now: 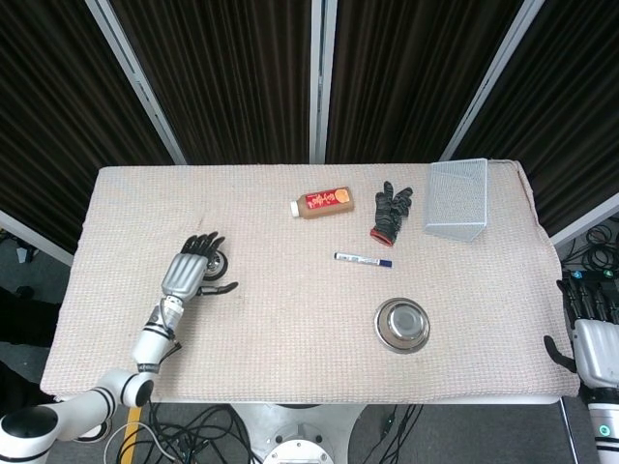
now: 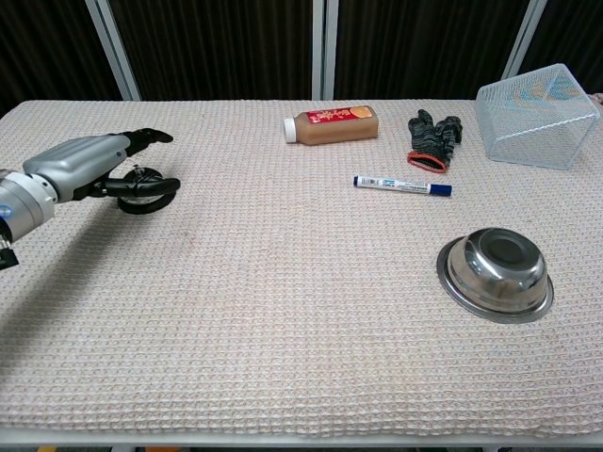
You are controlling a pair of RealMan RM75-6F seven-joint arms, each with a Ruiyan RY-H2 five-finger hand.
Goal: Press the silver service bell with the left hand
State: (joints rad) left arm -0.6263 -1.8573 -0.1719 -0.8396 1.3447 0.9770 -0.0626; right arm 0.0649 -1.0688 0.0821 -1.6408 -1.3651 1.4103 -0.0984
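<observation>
The silver service bell (image 1: pixel 217 264) on its dark base stands at the left of the table, mostly covered from above. My left hand (image 1: pixel 191 268) hovers over it, palm down. Its fingers (image 2: pixel 143 138) stretch out above the bell's top (image 2: pixel 138 176), and the thumb (image 2: pixel 149 186) curves along the front of the base. I cannot tell whether the palm touches the bell's button. The hand holds nothing. My right hand (image 1: pixel 592 329) hangs beyond the table's right edge, fingers spread and nothing in it; the chest view does not show it.
A brown bottle (image 1: pixel 322 203) lies at the back centre, with black gloves (image 1: pixel 392 211) and a wire basket (image 1: pixel 457 200) to its right. A blue-capped marker (image 1: pixel 363 259) lies mid-table, and a steel bowl (image 1: pixel 402 325) sits in front of it.
</observation>
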